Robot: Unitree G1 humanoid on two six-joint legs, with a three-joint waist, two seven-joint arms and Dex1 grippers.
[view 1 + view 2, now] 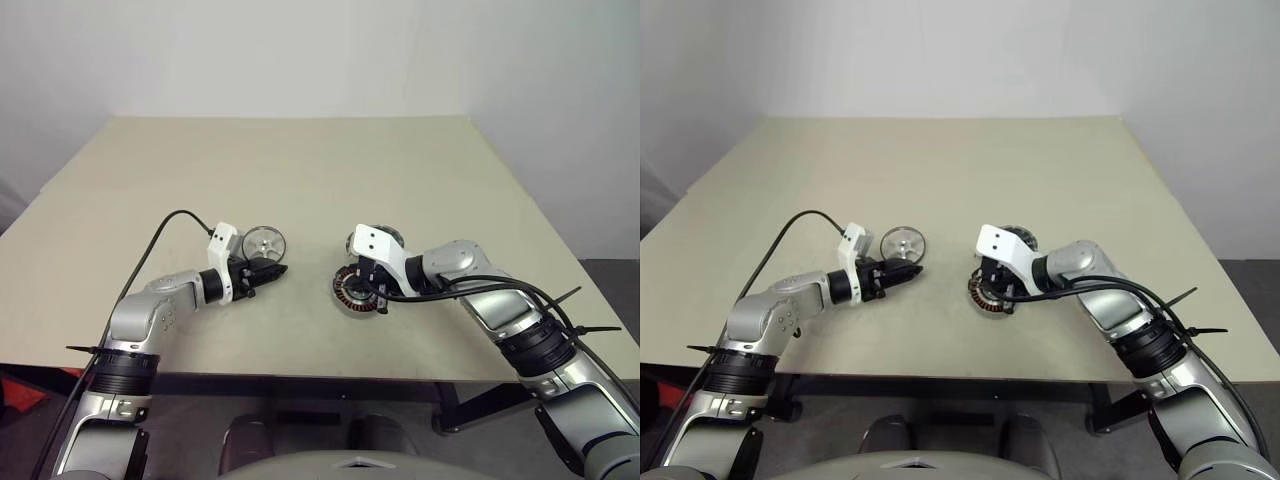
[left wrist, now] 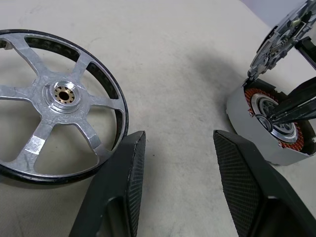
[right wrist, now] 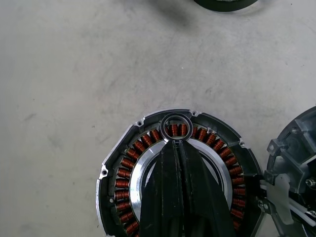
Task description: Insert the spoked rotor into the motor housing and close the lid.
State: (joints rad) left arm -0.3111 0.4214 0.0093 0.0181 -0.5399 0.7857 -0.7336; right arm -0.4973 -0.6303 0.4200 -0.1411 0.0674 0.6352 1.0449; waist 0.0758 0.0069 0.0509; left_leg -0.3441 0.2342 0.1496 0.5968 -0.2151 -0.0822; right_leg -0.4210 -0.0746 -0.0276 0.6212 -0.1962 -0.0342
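Note:
The spoked rotor (image 1: 264, 242) lies flat on the table, a shiny silver wheel with a dark rim. My left gripper (image 1: 278, 270) is open just in front of it; in the left wrist view one finger (image 2: 123, 177) sits close beside the rotor (image 2: 59, 96) and nothing is between the fingers. The motor housing (image 3: 126, 173) shows its ring of copper windings. My right gripper (image 3: 176, 143) is shut, its fingertips lying over the housing's silver centre. The lid (image 2: 284, 34) stands tilted against the housing's far side, partly hidden behind my right wrist.
The beige table (image 1: 320, 170) stretches wide behind both parts. Its front edge (image 1: 300, 375) runs close under my arms. A black cable (image 1: 160, 235) loops from my left wrist across the table's left side.

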